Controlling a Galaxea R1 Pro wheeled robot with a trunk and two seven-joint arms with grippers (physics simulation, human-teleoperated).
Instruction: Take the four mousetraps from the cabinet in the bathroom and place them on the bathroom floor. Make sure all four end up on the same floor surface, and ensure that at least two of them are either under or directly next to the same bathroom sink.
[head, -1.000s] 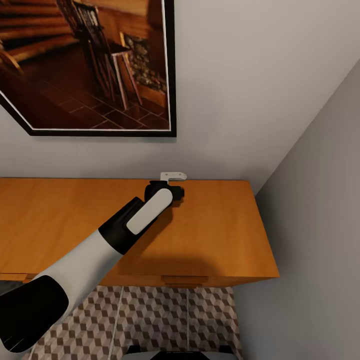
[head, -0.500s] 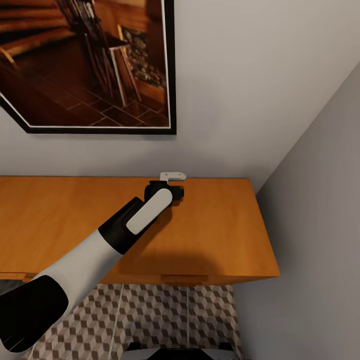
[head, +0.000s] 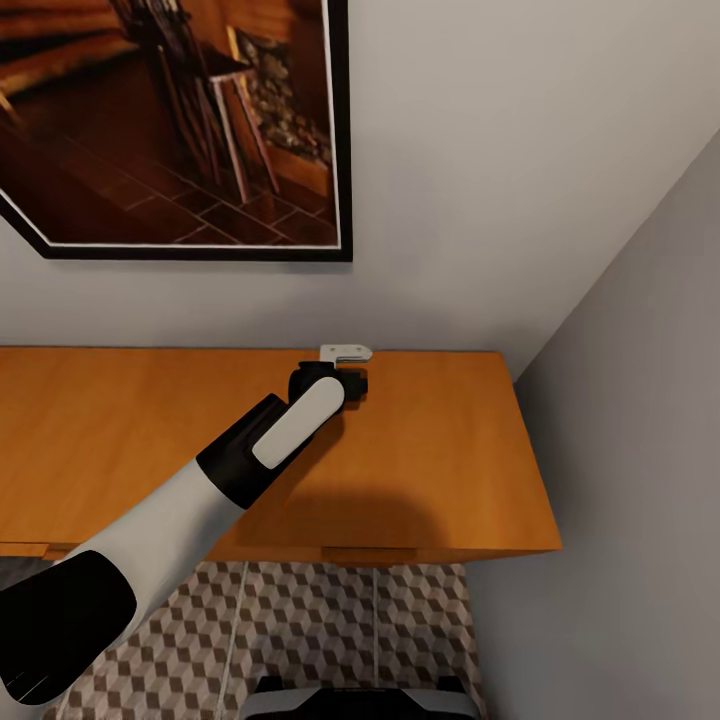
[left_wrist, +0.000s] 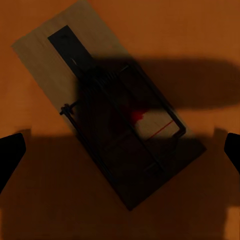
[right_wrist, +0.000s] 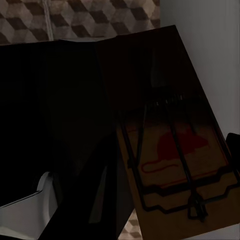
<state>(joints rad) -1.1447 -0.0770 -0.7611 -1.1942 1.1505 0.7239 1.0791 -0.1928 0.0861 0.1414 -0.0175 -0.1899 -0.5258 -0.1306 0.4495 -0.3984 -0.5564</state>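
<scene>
My left arm (head: 200, 490) reaches over the cabinet (head: 440, 470) toward twelve o'clock. Below my left gripper (left_wrist: 120, 150), one mousetrap (left_wrist: 107, 110) lies flat on the cabinet top. The bathroom floor (head: 320, 620) lies at six o'clock, before the cabinet.

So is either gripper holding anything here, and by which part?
The left gripper hovers open above a mousetrap on the cabinet, holding nothing. A second mousetrap sits close before the right wrist camera; whether it's gripped cannot be told.
</scene>
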